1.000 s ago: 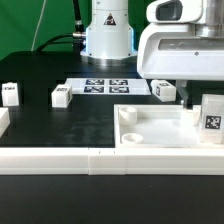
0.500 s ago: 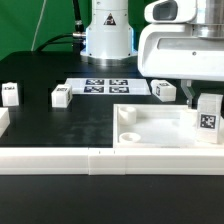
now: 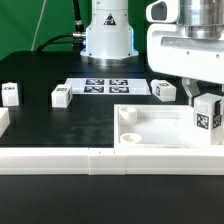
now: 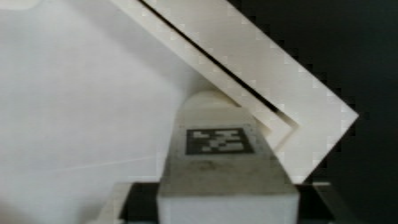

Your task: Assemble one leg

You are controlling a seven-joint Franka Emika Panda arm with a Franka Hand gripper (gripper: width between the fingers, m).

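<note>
My gripper is shut on a leg, a small white block with a black-and-white tag. It holds the leg upright over the right-hand corner of the large square white panel in the exterior view. In the wrist view the leg sits between my dark fingers, with the gripper just above the panel's raised corner rim. I cannot tell whether the leg touches the panel. Four more legs lie on the black table.
The marker board lies behind the panel, before the arm's base. A long white rail runs along the table's front edge. A round hole shows in the panel's near left corner.
The gripper has turned the leg in place. The other legs and the panel have not moved.
</note>
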